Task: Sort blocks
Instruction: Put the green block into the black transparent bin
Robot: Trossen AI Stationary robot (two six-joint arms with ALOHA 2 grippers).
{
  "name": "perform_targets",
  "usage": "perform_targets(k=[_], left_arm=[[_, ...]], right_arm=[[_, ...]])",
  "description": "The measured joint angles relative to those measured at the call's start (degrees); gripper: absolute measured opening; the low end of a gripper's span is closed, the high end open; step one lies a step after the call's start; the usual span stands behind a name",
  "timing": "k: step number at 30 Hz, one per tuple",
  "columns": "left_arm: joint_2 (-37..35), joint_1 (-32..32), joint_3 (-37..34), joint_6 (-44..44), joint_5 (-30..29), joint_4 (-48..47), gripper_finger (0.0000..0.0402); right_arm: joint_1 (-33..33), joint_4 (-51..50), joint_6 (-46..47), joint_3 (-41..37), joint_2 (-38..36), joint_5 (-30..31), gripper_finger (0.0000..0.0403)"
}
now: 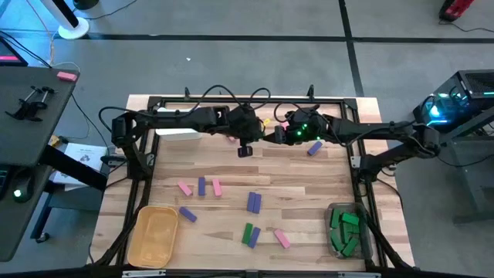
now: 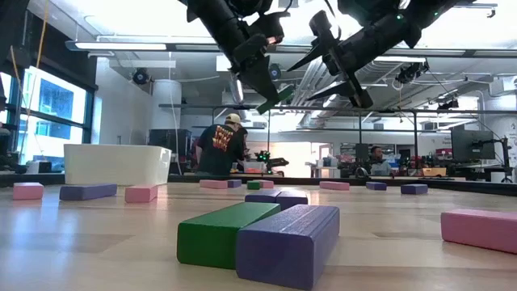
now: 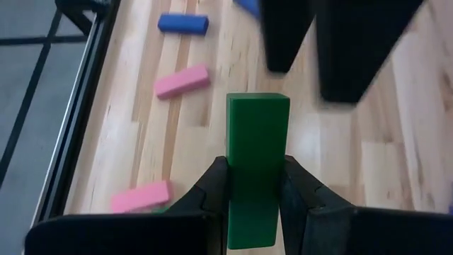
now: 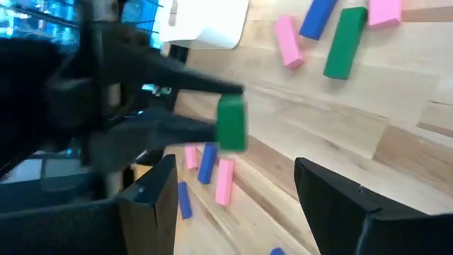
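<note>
Spanning most of the high view, the table (image 1: pixel 309 166) is pale wood in a dark frame. Both arms reach in from its sides and meet over the far middle. A white bin (image 1: pixel 179 133) sits at the far left, a yellow bin (image 1: pixel 153 234) at the near left corner, and a clear bin (image 1: pixel 363 239) at the near right corner with several green blocks inside.

The left gripper (image 3: pixel 256 185) hangs above the table at far centre, its fingers pinching a green block (image 3: pixel 256 163) by one end, so most of the bar sticks out past the tips. The right gripper (image 4: pixel 233 177) faces it from just beside, fingers spread wide with nothing between them; in its wrist view the green block shows in the other arm's grasp.

Loose blocks lie over the near half of the table: pink and purple ones at the left (image 1: pixel 201 186), two purple ones mid-table (image 1: pixel 254 202), a green and a purple side by side (image 1: pixel 250 233) toward the near edge with a pink one (image 1: pixel 282 239) just beside. One more purple block (image 1: pixel 314 148) lies under the right arm.

In the low view, people stand in the room beyond.
</note>
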Motion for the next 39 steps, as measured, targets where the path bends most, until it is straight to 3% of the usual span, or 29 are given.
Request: perform_targets(k=[14, 27, 33, 39], left_arm=[[0.00, -1.67, 0.00, -0.53, 1.92, 2.30, 0.0046], [0.11, -1.60, -0.11, -0.60, 1.94, 3.79, 0.0049], [-0.26, -1.82, -0.05, -1.82, 1.75, 3.51, 0.0104], [-3.75, -0.14, 2.73, -0.44, 4.43, -5.27, 0.0187]], right_arm=[[0.00, 3.16, -0.16, 0.02, 2.44, 0.91, 0.0204], [0.44, 3.58, 0.04, 0.09, 2.40, 0.04, 0.0010], [0.21, 3.93, 0.01, 0.09, 2.25, -0.89, 0.0006], [-2.64, 1.05, -2.73, 0.07, -1.07, -1.97, 0.0003]])
